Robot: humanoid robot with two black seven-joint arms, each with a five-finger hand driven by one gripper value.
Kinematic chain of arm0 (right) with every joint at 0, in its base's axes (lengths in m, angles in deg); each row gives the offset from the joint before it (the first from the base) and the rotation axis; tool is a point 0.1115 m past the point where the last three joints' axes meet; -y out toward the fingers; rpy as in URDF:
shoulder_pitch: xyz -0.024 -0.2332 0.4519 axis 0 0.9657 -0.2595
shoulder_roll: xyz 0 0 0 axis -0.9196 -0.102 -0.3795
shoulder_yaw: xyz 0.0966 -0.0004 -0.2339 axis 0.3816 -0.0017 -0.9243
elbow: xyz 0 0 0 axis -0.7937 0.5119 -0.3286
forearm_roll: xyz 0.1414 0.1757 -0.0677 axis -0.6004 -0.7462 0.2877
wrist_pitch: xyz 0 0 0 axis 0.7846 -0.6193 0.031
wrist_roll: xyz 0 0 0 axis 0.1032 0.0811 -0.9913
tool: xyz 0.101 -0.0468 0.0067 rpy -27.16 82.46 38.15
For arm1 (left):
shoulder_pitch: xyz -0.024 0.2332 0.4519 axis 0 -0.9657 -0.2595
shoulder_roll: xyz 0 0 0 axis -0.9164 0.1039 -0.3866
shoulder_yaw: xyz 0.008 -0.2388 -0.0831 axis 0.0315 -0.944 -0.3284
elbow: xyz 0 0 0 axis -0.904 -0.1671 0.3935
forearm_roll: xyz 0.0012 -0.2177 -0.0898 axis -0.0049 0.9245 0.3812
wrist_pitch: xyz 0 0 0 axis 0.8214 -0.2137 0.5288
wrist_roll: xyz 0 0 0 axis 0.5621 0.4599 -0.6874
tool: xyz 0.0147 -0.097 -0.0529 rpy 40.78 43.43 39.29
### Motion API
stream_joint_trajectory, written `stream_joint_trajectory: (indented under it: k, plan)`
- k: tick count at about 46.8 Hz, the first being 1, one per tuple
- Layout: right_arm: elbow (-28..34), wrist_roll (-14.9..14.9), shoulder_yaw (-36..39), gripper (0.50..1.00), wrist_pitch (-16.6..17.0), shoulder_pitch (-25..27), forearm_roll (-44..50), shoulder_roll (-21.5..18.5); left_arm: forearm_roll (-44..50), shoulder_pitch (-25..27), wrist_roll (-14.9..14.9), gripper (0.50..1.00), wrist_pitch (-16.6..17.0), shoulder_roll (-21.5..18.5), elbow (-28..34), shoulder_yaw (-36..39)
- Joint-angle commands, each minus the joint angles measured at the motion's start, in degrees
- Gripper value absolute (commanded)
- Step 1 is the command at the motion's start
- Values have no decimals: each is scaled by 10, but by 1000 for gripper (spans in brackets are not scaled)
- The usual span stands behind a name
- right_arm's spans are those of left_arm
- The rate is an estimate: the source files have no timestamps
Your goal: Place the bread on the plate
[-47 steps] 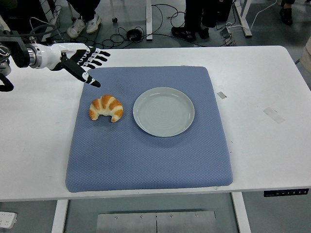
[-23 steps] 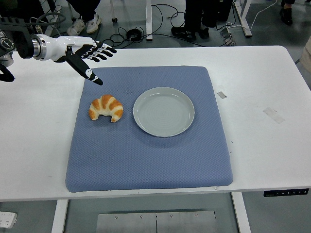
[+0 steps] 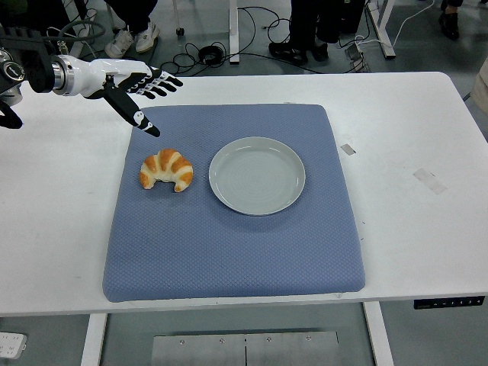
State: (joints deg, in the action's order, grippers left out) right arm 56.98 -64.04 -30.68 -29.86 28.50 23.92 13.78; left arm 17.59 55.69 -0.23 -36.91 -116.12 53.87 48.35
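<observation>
A golden-brown croissant (image 3: 166, 169) lies on the blue mat (image 3: 236, 236), left of centre. A pale grey plate (image 3: 257, 174) sits on the mat just right of it, with nothing on it. My left hand (image 3: 146, 93) hovers over the mat's far left corner, above and behind the croissant. Its fingers are spread and hold nothing, thumb pointing down toward the mat. The right arm is out of view.
The white table (image 3: 412, 137) extends around the mat. Two small pieces of tape (image 3: 429, 180) lie on the table to the right. People's legs and cables show on the floor beyond the far edge.
My left hand rose slightly and shifted right toward the mat's far left corner, then nearly stopped. The croissant and plate have not moved.
</observation>
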Motion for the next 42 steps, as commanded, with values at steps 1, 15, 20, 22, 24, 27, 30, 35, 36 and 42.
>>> stream_joint_trajectory:
  k: [1, 15, 20, 22, 24, 27, 30, 35, 36, 42]
  plan:
    - [0, 0, 0, 1000, 0, 0, 0, 0, -19, -2, 0, 971, 0, -2, 12, 1]
    - [0, 0, 0, 1000, 0, 0, 0, 0, -44, -21, 0, 969, 8, 5, 14, 35]
    - [0, 0, 0, 1000, 0, 0, 0, 0, -44, -31, 0, 969, 24, 7, 14, 46]
    - [0, 0, 0, 1000, 0, 0, 0, 0, -44, -34, 0, 968, 30, 7, 14, 47]
    - [0, 0, 0, 1000, 0, 0, 0, 0, -44, -37, 0, 966, 35, 8, 14, 47]
    - [0, 0, 0, 1000, 0, 0, 0, 0, -44, -40, 0, 961, 42, 12, 14, 47]
    - [0, 0, 0, 1000, 0, 0, 0, 0, -44, -41, 0, 960, 49, 13, 14, 47]
    - [0, 0, 0, 1000, 0, 0, 0, 0, -44, -46, 0, 951, 61, 25, 13, 47]
    - [0, 0, 0, 1000, 0, 0, 0, 0, -44, -47, 0, 951, 63, 28, 14, 47]
    - [0, 0, 0, 1000, 0, 0, 0, 0, -44, -52, 0, 949, 71, 43, 14, 47]
